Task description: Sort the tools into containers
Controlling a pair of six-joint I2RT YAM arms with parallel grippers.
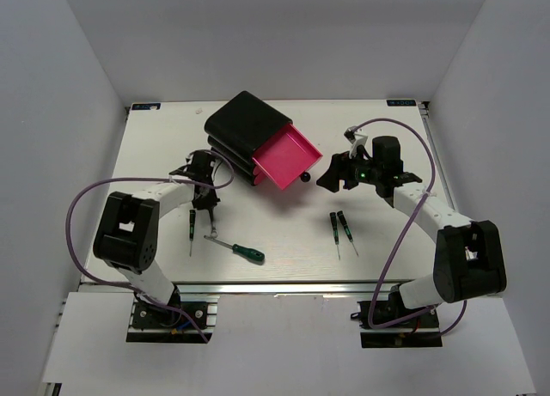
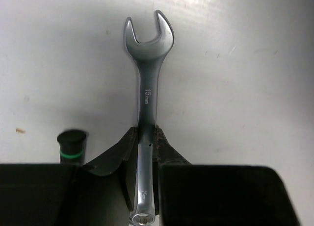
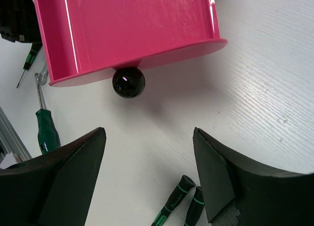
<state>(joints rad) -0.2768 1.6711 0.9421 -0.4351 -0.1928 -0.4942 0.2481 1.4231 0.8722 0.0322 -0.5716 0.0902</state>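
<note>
My left gripper (image 2: 146,133) is shut on the shank of a silver 15 mm wrench (image 2: 147,84), whose open end points away over the white table. In the top view this gripper (image 1: 204,197) is left of the black box (image 1: 245,121). One pink drawer (image 1: 288,154) is pulled out, with its black knob (image 1: 306,179) in front. My right gripper (image 1: 331,174) is open and empty, just right of the knob (image 3: 128,82), facing the empty drawer (image 3: 127,30). The green-handled screwdriver (image 1: 243,252) lies near the front. Two thin black screwdrivers (image 1: 340,228) lie right of centre and one (image 1: 191,228) lies on the left.
White walls close in the table on the left, back and right. The table's metal front rail (image 1: 275,286) runs just behind the arm bases. In the left wrist view, the end of a black screwdriver (image 2: 71,145) shows beside my left fingers.
</note>
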